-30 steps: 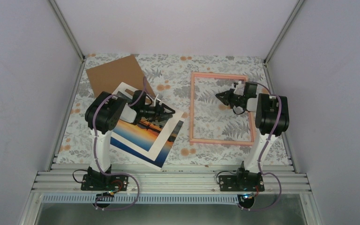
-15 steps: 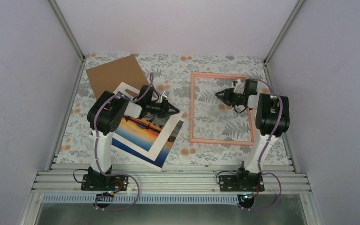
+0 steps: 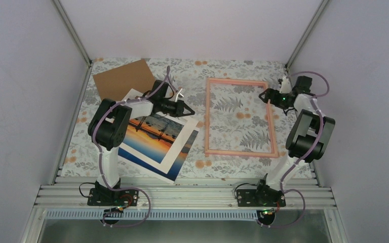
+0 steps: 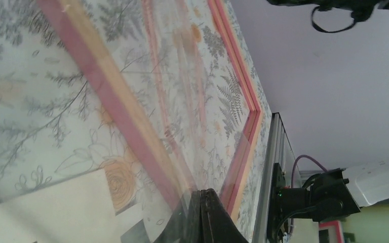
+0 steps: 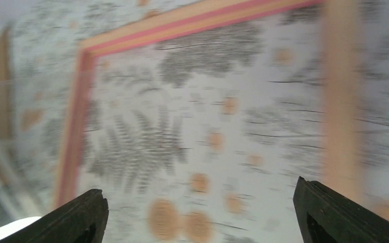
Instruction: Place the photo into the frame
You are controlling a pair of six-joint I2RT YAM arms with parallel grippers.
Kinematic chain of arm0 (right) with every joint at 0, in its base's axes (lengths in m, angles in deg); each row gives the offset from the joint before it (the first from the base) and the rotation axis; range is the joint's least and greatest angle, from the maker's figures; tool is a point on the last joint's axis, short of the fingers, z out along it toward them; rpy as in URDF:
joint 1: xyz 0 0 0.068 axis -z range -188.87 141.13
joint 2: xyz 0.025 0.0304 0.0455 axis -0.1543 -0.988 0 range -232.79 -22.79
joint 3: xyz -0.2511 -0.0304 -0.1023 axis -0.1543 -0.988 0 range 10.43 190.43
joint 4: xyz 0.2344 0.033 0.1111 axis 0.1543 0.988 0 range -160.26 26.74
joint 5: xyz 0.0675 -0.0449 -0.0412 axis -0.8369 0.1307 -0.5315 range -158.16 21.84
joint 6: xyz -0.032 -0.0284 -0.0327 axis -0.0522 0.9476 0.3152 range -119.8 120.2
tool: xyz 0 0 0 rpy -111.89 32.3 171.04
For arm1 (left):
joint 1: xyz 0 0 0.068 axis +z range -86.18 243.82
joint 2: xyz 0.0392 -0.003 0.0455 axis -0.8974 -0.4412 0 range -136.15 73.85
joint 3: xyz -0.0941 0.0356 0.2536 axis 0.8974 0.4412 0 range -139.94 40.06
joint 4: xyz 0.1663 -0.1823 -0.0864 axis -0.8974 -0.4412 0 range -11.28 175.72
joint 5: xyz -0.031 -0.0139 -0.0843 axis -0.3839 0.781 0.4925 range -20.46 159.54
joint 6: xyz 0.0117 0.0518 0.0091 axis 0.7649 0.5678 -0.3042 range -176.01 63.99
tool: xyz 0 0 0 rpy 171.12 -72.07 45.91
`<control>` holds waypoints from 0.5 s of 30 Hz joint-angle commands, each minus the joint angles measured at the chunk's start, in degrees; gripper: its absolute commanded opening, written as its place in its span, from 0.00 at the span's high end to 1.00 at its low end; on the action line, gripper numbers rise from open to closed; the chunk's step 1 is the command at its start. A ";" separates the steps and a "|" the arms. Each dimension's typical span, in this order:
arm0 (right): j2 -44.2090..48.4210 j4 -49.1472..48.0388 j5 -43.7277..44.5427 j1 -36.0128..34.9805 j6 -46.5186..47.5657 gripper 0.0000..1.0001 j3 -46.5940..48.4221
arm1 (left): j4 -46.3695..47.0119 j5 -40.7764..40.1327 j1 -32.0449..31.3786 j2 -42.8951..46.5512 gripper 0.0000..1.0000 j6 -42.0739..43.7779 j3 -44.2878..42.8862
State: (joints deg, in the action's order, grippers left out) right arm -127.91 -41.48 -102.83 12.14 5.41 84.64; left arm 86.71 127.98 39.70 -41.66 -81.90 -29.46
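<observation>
Top external: frame (image 3: pixel 207 116) lies flat on the right half of the floral table (image 3: pixel 192 76), and the pattern shows through its opening. Photo (image 3: pixel 152 135) sits on the left half, skewed, lying under a white mat (image 3: pixel 174 164) and apart from the frame. The mat's far corner overlaps a brown cardboard (image 3: pixel 123 78).

Left gripper (image 3: pixel 185 108): jaws shut, tips over the mat's far right corner, pointing towards the frame. Left wrist view: fingers (image 4: pixel 210 217) pressed together, frame rails ahead. A glassy sheen lies in front of the tips; I cannot tell whether anything is pinched.

Right gripper (image 3: pixel 267 94): over the frame's far right corner, jaws wide. Right wrist view, blurred: fingertips (image 5: pixel 88 215) sit at opposite lower corners, with floral table and frame rails between them.
</observation>
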 commanded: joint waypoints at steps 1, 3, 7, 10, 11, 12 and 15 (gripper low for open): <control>-5.22 3.26 9.99 -0.14 6.45 0.10 2.38 | -7.38 0.78 0.39 3.30 0.98 9.00 -5.27; -8.18 3.19 10.74 -0.10 5.77 0.11 3.75 | -10.23 1.26 0.47 3.29 0.98 11.41 -7.29; -12.95 4.18 6.31 -0.18 4.83 0.20 5.00 | -11.40 2.70 1.40 4.90 0.98 13.58 -9.30; -14.24 4.48 -0.26 -0.33 3.78 0.26 3.66 | -11.45 4.18 2.22 6.31 0.98 14.22 -10.53; -14.50 4.64 -2.51 -0.48 3.25 0.26 3.13 | -11.38 4.98 2.57 6.64 0.98 13.89 -10.93; -14.71 4.68 -4.66 -0.58 2.39 0.27 2.56 | -11.65 5.53 2.80 6.97 0.98 13.82 -11.39; -14.24 3.54 -9.88 -1.16 -0.07 0.27 0.01 | -11.60 7.61 3.28 8.24 0.98 13.80 -12.43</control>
State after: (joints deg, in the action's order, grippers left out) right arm -140.35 -39.84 -103.01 12.40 8.72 88.38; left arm 75.43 131.02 42.22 -36.78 -69.90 -39.23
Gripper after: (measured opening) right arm 0.732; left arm 0.028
